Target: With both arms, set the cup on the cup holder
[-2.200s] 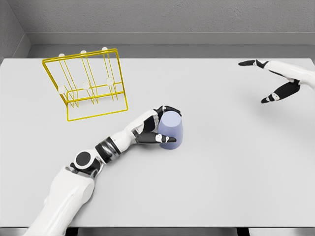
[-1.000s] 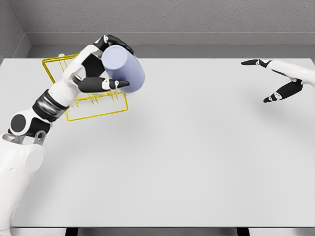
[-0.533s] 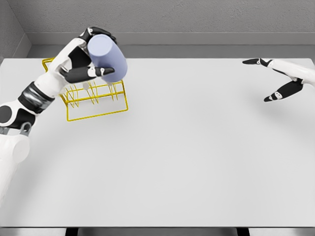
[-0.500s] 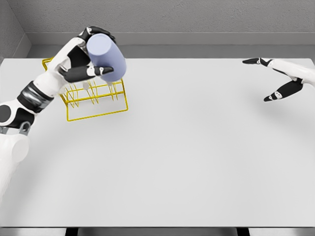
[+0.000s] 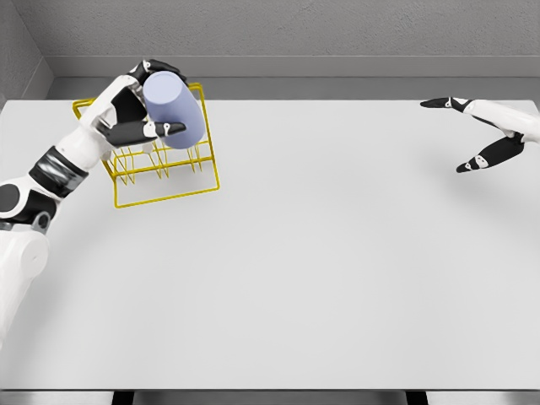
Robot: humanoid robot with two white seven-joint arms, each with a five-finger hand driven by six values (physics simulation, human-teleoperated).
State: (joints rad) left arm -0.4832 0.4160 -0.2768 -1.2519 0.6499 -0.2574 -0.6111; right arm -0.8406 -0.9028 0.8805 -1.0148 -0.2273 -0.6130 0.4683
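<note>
Cup (image 5: pixel 173 110) up in the upper left of the frame, pale lavender, gripped in the left hand (image 5: pixel 133 108) and held right over the yellow wire cup holder (image 5: pixel 160 173). Its long axis is tilted: the closed base faces up and to the left, toward the camera, and the mouth end slants down and to the right into the rack's wire frame. Whether the rim is actually touching a peg or a wire cannot be told from here, since the cup body covers that spot.

Left hand is wrapped firmly round the cup, thumb (image 5: pixel 156 129) lying across the near side, dark fingers curled over the top edge at the back. The white left arm runs in from the lower left edge.

Cup holder sits on the white counter (image 5: pixel 337 253) at the upper left, an open wire basket with upright prongs; the cup, left hand and forearm overlap it, and the lower prongs in front show bare.

Right hand (image 5: pixel 477 135) hangs at the far right edge, well apart from the rack, fingers spread wide and holding nothing.
</note>
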